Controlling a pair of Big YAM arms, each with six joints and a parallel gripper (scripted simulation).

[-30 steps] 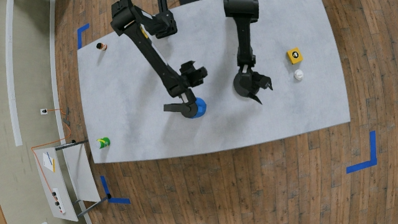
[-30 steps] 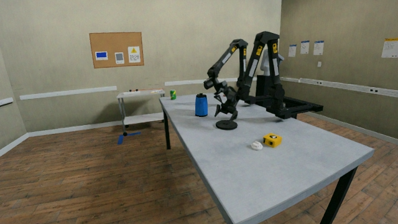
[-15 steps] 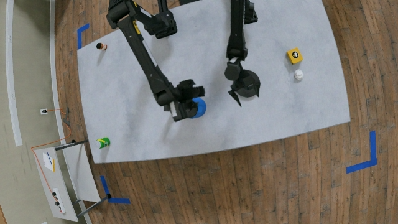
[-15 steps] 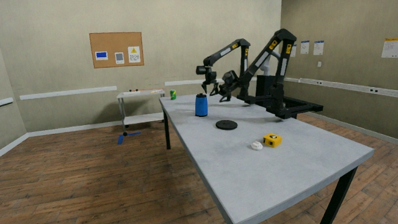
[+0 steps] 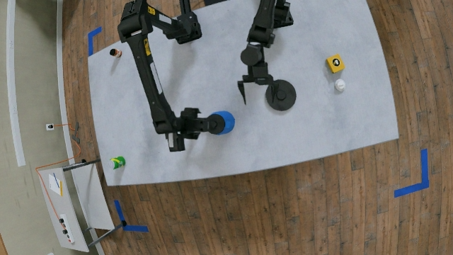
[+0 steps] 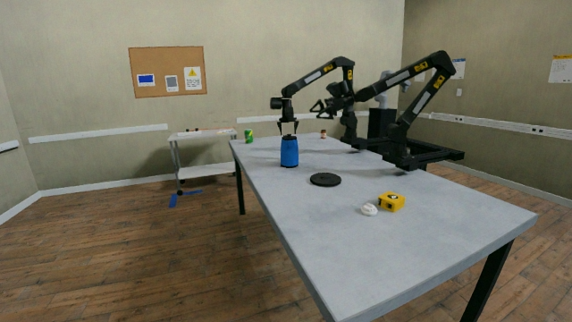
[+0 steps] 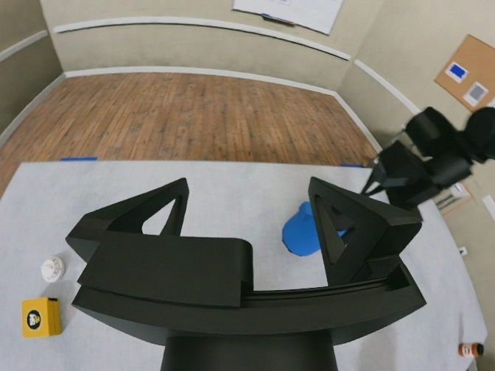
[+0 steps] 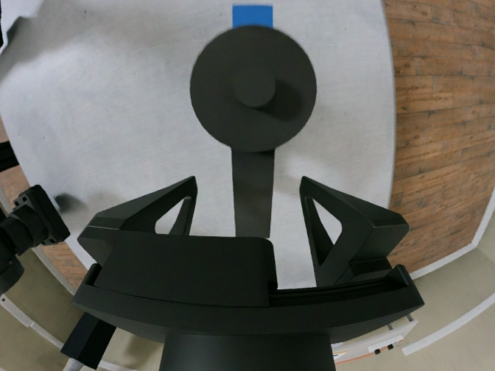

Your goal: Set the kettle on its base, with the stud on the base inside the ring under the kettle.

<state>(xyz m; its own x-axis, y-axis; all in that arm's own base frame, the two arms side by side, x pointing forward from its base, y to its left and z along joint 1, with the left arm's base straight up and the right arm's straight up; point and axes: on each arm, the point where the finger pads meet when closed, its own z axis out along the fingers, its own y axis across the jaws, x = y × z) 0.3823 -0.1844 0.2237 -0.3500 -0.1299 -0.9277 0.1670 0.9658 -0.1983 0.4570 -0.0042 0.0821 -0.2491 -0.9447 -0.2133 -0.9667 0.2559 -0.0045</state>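
The blue kettle (image 5: 229, 122) (image 6: 290, 153) (image 7: 299, 236) stands upright on the table, beside its base. Its round black lid (image 8: 223, 87) and the dark handle (image 8: 253, 191) show from above in the right wrist view. The ring under it is hidden. The flat black base (image 5: 288, 103) (image 6: 325, 180) has a stud (image 5: 281, 95) in its middle. My right gripper (image 6: 289, 131) (image 8: 248, 182) is open and points down, with the handle between its fingers in that view; contact cannot be told. My left gripper (image 5: 259, 103) (image 6: 315, 114) (image 7: 248, 183) is open and empty, raised above the table near the base.
A yellow box (image 5: 338, 66) (image 6: 391, 203) (image 7: 49, 317) and a white timer (image 5: 340, 85) (image 6: 369, 209) (image 7: 52, 269) stand in front of the base. A green can (image 5: 120, 161) (image 6: 248, 136) and a small brown bottle (image 5: 118, 53) (image 6: 323, 134) (image 7: 468, 349) stand near the far end.
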